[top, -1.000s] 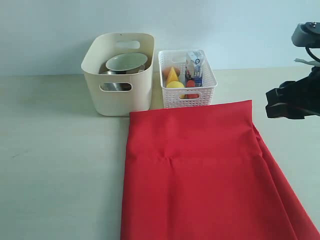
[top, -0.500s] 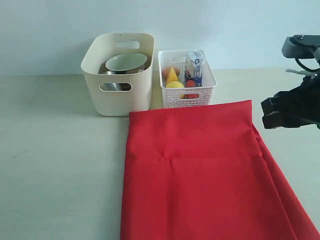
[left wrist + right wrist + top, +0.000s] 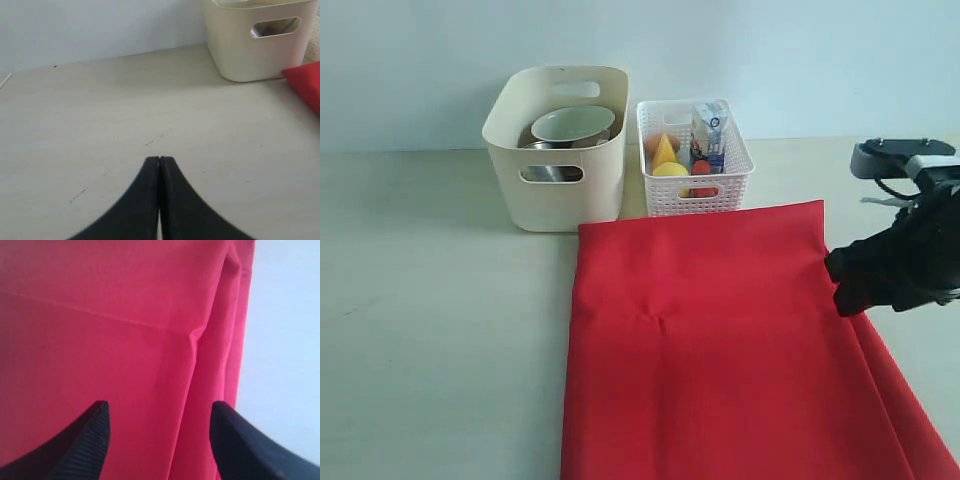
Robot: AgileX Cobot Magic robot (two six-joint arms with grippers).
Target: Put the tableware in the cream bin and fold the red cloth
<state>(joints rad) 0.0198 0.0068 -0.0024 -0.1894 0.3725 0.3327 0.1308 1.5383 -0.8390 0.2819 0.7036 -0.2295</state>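
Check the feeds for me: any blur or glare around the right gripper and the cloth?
Right wrist view: red cloth soft and oversaturated, creases faint, bare table washed out bluish-white. Exterior view: even light, sharp, but the right gripper is a dark silhouette. Left wrist view: clear, no glare.

- A pale beige table (image 3: 440, 300) is filling most of the scene, with a plain light blue wall (image 3: 770, 60) rising behind its far edge.
- A small white lattice basket (image 3: 695, 195) is sitting near the table's far edge, about midway along it.
- A small milk carton (image 3: 707, 135) is standing upright inside the basket.
- A yellow wedge (image 3: 664, 150) is poking up beside the carton, with a lemon (image 3: 670, 170) lying just below it.
- A small red item (image 3: 701, 168) is showing next to the lemon; its kind is unclear.
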